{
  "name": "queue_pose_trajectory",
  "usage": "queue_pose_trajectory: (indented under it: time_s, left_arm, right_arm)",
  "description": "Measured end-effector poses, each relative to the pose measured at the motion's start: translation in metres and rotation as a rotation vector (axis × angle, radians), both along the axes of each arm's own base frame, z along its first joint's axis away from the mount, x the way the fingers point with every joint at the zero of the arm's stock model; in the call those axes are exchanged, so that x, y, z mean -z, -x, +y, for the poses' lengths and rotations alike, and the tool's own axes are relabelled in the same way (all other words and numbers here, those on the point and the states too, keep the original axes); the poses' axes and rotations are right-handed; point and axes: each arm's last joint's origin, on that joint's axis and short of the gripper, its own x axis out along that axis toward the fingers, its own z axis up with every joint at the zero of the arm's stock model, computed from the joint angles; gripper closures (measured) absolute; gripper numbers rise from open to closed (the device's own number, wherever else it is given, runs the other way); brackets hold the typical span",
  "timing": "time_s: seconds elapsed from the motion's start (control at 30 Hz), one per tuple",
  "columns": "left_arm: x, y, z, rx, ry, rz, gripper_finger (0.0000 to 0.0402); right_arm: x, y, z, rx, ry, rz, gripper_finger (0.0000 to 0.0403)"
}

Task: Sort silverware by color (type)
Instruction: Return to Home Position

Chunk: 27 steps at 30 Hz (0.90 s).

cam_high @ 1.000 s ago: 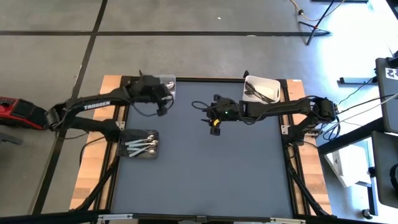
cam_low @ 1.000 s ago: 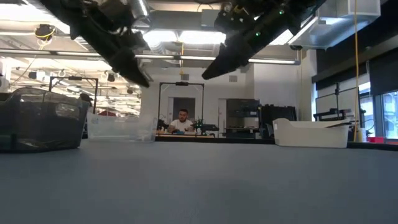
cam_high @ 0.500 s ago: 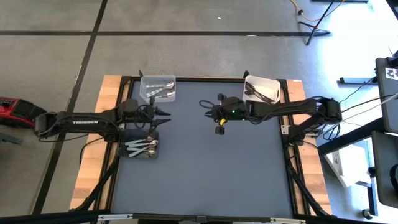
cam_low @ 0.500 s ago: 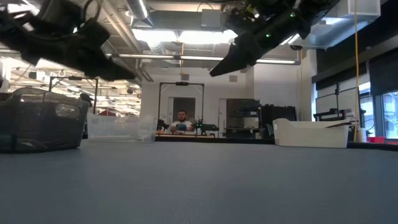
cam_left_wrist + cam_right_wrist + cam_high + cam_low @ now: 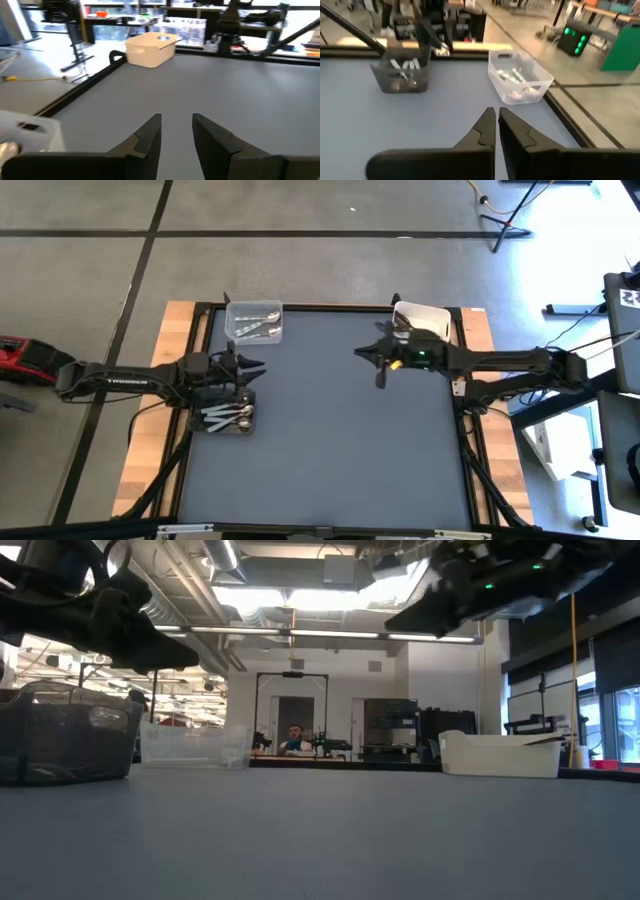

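1. Right gripper (image 5: pixel 496 111) hangs above the far right part of the table, just left of the white bin (image 5: pixel 498 755), pointing left. Its fingers are drawn almost together with only a sliver between them, and they hold nothing.
2. Left gripper (image 5: pixel 176 119) hovers at the table's left edge, over the far side of the black bin (image 5: pixel 402 84), pointing right across the mat. Its fingers stand a little apart with nothing between them.
3. Silverware (image 5: pixel 228 416) lies in the black bin. From above, several light, shiny pieces show side by side against the dark floor of the bin.
4. More shiny pieces (image 5: pixel 262 326) lie in the transparent bin (image 5: pixel 233 330), which sits at the far left corner of the table, beyond the black bin.
5. From where the white bin shows, at the far right corner, I cannot tell what is inside; the right arm crosses over part of it.
6. Between the bins, the grey table (image 5: pixel 320 450) carries no loose utensils that I can make out.
7. Far back in the room, a person (image 5: pixel 294 735) sits behind a bench, seen past the table's far edge.
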Motion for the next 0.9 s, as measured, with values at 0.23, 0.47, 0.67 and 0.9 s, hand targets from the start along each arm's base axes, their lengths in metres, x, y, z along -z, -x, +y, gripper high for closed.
queue_pose_trajectory:
  time_s: [0.23,0.47,0.67,0.9]
  left_arm:
    - [0.001,0.002,-0.01,0.039,-0.018,0.02,0.0296]
    - [-0.003,0.005,-0.014,0.057,-0.036,-0.015,0.0296]
    - [0.007,0.009,-0.013,0.043,-0.033,-0.01,0.0296]
    - [0.013,0.015,-0.013,0.026,-0.037,-0.05,0.0296]
  right_arm:
    - [-0.002,0.047,0.011,-0.001,-0.013,-0.122,0.0396]
    - [0.016,0.081,0.019,0.002,-0.067,-0.19,0.0396]
    - [0.024,0.103,0.024,-0.009,-0.088,-0.264,0.0396]
    - [0.045,0.117,0.027,-0.01,-0.132,-0.26,0.0396]
